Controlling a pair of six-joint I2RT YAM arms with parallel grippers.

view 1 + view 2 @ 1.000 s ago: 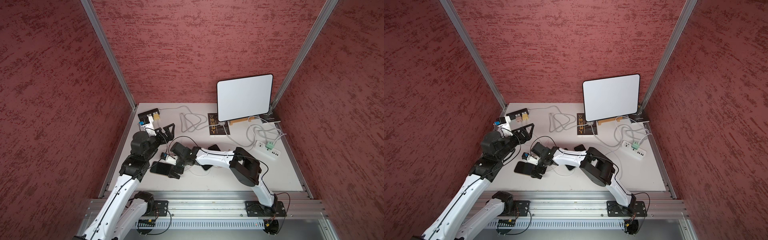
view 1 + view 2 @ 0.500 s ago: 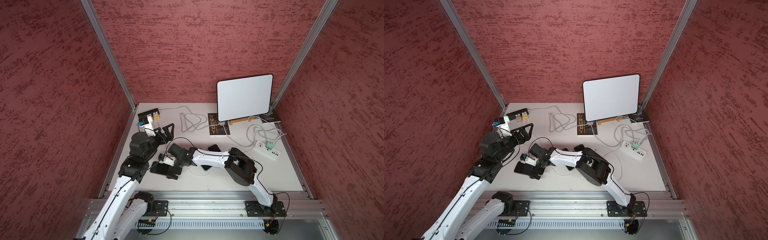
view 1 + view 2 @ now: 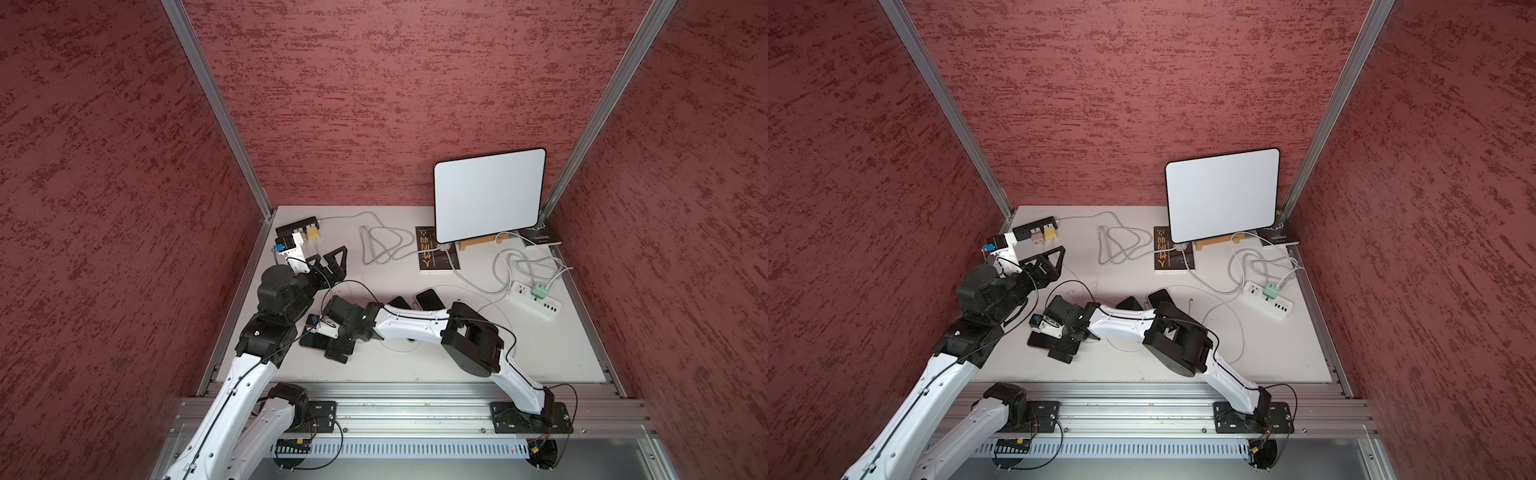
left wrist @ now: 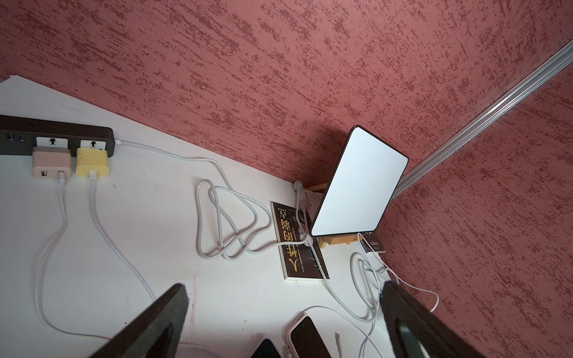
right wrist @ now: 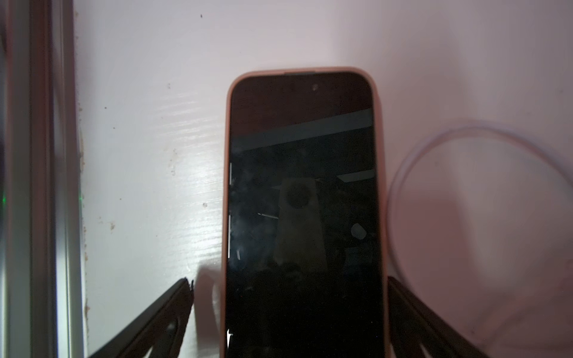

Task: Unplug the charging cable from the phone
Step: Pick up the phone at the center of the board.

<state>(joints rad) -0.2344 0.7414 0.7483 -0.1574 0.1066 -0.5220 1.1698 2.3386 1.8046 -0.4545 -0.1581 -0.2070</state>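
Observation:
A phone (image 5: 302,201) in a pink case lies screen up near the table's front left, partly showing in both top views (image 3: 309,341) (image 3: 1037,341). My right gripper (image 5: 288,281) is open and straddles the phone's lower half, one finger at each long edge; it sits low over the phone in a top view (image 3: 338,351). A thin white charging cable (image 5: 403,173) loops on the table beside the phone. Its plug end is hidden under my wrist. My left gripper (image 4: 283,285) hangs open and empty above the rear left of the table (image 3: 328,262).
A black power strip (image 3: 297,226) with pink and yellow chargers lies at the back left. Two more phones (image 3: 430,299) lie mid-table. A white panel on a wooden stand (image 3: 488,193), a dark book (image 3: 436,253), coiled cables (image 3: 382,245) and a white power strip (image 3: 536,301) fill the back right.
My right gripper has slid a little toward the table's front left, further over the phone. The left arm has barely moved.

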